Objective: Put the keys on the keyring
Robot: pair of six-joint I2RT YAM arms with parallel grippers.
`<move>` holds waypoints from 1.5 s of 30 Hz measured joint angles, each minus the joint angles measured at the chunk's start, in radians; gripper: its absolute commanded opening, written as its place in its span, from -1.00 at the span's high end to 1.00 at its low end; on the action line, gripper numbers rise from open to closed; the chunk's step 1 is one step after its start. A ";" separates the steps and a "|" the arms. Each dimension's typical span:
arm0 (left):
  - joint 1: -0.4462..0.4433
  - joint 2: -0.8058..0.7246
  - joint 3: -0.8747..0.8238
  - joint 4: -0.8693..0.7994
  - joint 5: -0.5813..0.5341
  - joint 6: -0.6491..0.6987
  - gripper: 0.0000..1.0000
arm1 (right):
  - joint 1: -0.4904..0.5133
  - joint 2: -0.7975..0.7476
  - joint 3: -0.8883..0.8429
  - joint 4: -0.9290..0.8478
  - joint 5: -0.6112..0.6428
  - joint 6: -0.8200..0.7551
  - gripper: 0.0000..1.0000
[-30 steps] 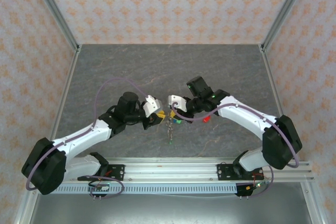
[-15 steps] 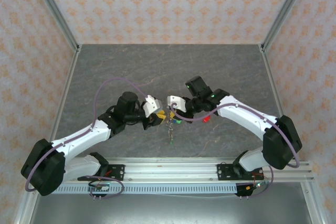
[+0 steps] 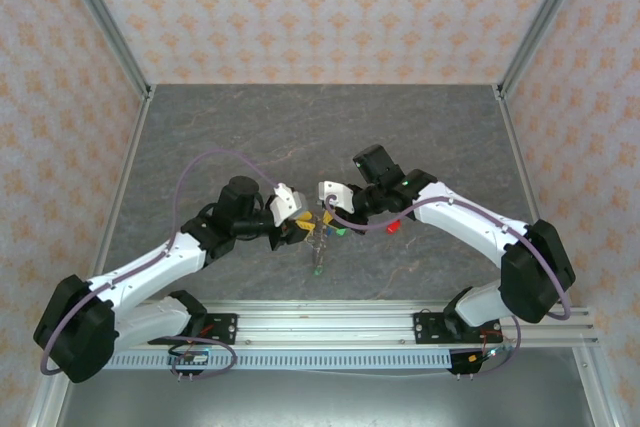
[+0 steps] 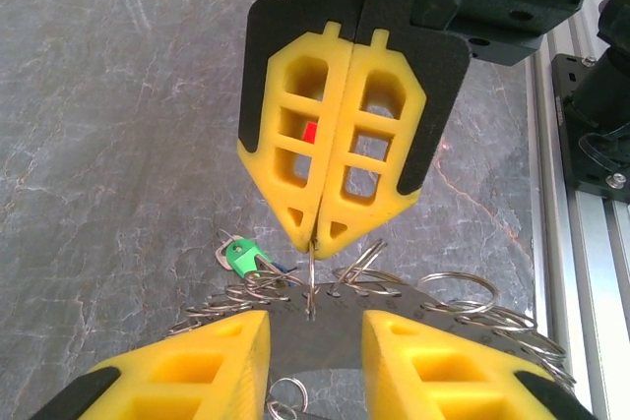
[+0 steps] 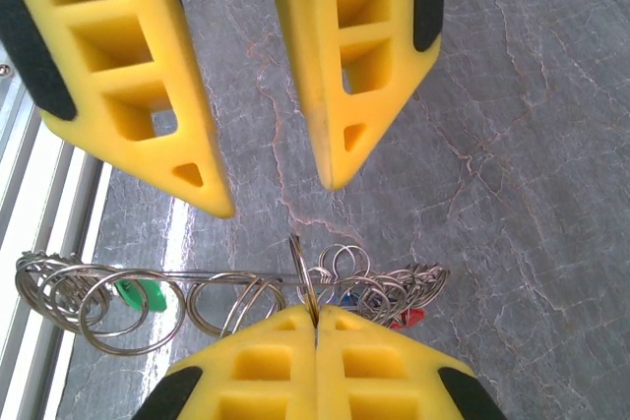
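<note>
The keyring (image 4: 311, 277) is a thin metal split ring standing upright, threaded through a flat dark plate (image 4: 325, 341) that carries several more rings. My right gripper (image 5: 317, 314) is shut on the top of this ring (image 5: 303, 272). Facing it, my left gripper (image 4: 315, 327) is open, with its fingertips short of the plate and nothing between them. A green key (image 4: 243, 255) hangs from the rings at one end. Red (image 5: 409, 318) and blue (image 5: 345, 298) keys hang among the bunched rings at the other. In the top view both grippers meet at mid-table over the bundle (image 3: 320, 237).
A loose red key (image 3: 393, 226) lies on the grey stone-pattern table beside my right arm. The aluminium rail (image 3: 320, 322) with both arm bases runs along the near edge. Patterned walls enclose the back and sides.
My left gripper's jaws have widened and let go of the plate, and the left arm has drawn back slightly to the left. The right gripper has held still on the ring.
</note>
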 measured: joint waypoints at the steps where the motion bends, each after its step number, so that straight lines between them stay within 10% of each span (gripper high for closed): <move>1: 0.000 -0.002 0.000 -0.002 0.000 0.000 0.39 | 0.000 0.000 0.000 0.000 0.000 0.000 1.00; 45: -0.007 0.119 0.064 -0.057 0.007 0.059 1.00 | 0.000 -0.006 -0.050 0.101 -0.060 0.035 0.79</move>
